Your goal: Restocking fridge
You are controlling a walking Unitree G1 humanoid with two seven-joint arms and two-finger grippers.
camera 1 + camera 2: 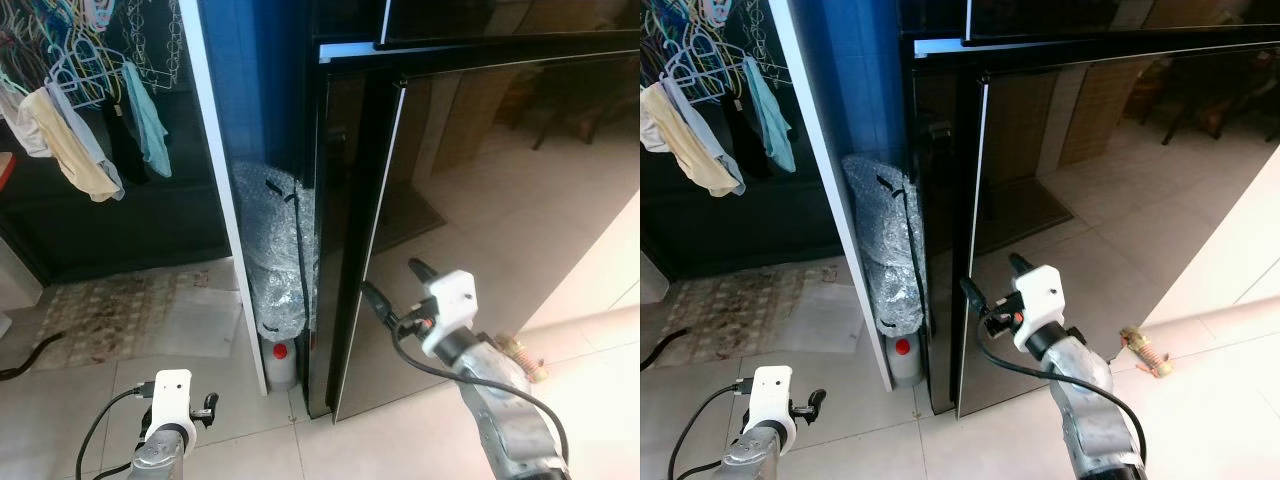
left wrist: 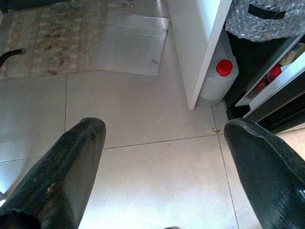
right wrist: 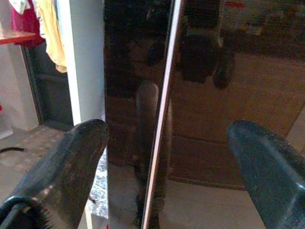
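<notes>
The black glossy fridge (image 1: 500, 200) stands before me, and its tall lower door (image 1: 450, 260) appears slightly ajar along its pale left edge (image 1: 383, 240). My right gripper (image 1: 398, 284) is raised in front of that edge, open, with nothing between its fingers. In the right wrist view the door's silver edge strip (image 3: 162, 119) runs between the two spread fingers (image 3: 71, 162). My left gripper (image 1: 206, 406) hangs low over the tiled floor, open and empty. Through the gap, the left wrist view catches door-shelf items (image 2: 270, 75).
A bubble-wrapped bundle (image 1: 272, 245) and a white bottle with a red cap (image 1: 283, 362) fill the gap between the fridge and a white panel (image 1: 222, 190). A patterned rug (image 1: 105, 312) lies left. Clothes on hangers (image 1: 75, 130) hang at upper left. A small beige object (image 1: 522, 356) lies on the floor at right.
</notes>
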